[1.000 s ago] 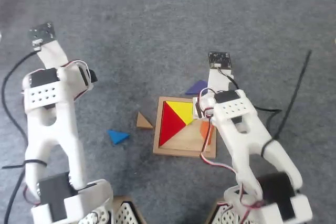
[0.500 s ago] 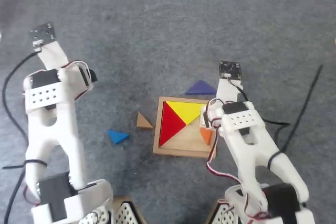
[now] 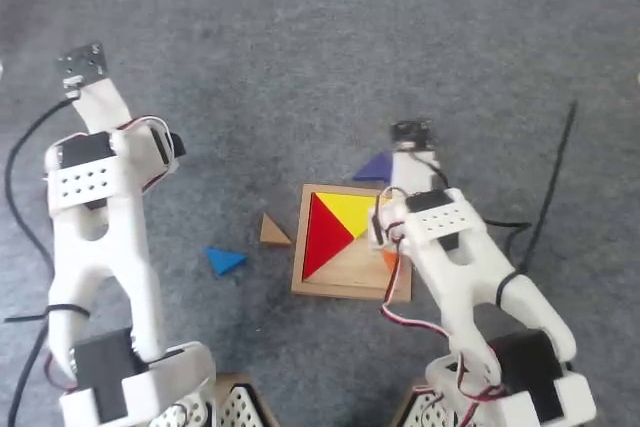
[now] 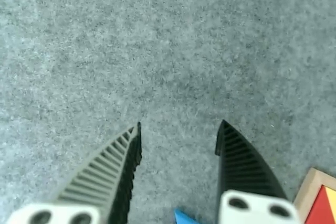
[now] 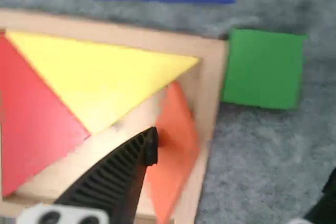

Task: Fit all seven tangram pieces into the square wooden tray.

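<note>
The square wooden tray (image 3: pixel 345 289) holds a red triangle (image 3: pixel 325 232) and a yellow triangle (image 3: pixel 350 212). An orange piece (image 5: pixel 178 129) lies slanted against the tray's right wall (image 5: pixel 210 93). My right gripper (image 5: pixel 236 177) hovers open just over that orange piece. A green square (image 5: pixel 262 69) lies on the carpet just outside the tray, and a dark blue triangle (image 3: pixel 372 167) lies beyond the tray's far edge. A brown triangle (image 3: pixel 273 231) and a light blue triangle (image 3: pixel 225 260) lie left of the tray. My left gripper (image 4: pixel 180 127) hangs open over bare carpet, holding nothing.
Grey carpet covers the whole table. Black cables (image 3: pixel 550 187) trail at the far left (image 3: pixel 20 177) and to the right of the right arm. The arm bases stand at the near edge.
The right arm swung a little right, then back left over the tray's right side. The orange piece has shifted from over the right rim slightly inward. The left arm has stayed still.
</note>
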